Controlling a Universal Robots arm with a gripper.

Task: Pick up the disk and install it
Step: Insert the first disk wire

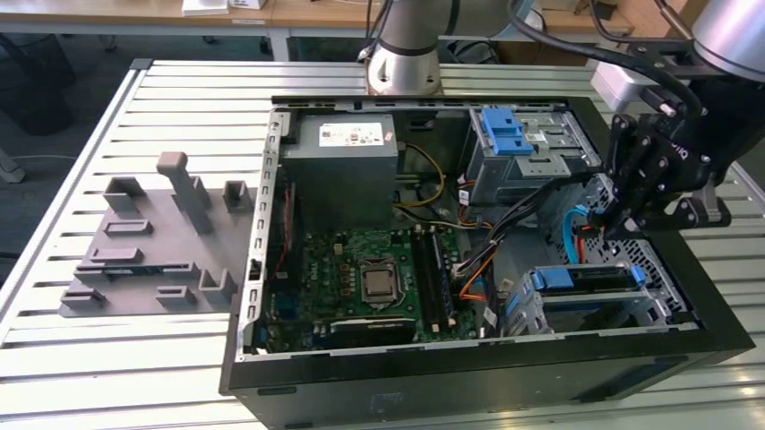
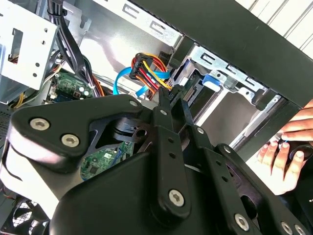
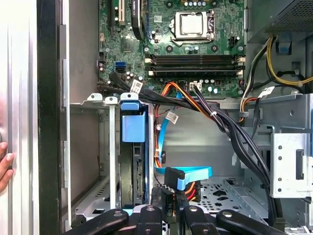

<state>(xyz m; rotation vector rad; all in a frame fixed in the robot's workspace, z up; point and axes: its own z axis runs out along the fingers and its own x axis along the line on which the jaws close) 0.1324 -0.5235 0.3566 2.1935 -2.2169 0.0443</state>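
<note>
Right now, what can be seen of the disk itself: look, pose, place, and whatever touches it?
The disk stands on edge in the metal drive cage near the case's front corner, already seated there. In the first wrist view its dark narrow side shows, with a blue plastic rail and tab on top. In the exterior view it lies in the cage with blue ends. The gripper hangs above it, apart, part open at a cable connector.

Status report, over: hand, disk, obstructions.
Hand about level with the case rim, at the cable bundle beside the drive cage. Disk seated in the cage, blue rails showing. Person's fingers beside the case.
</note>
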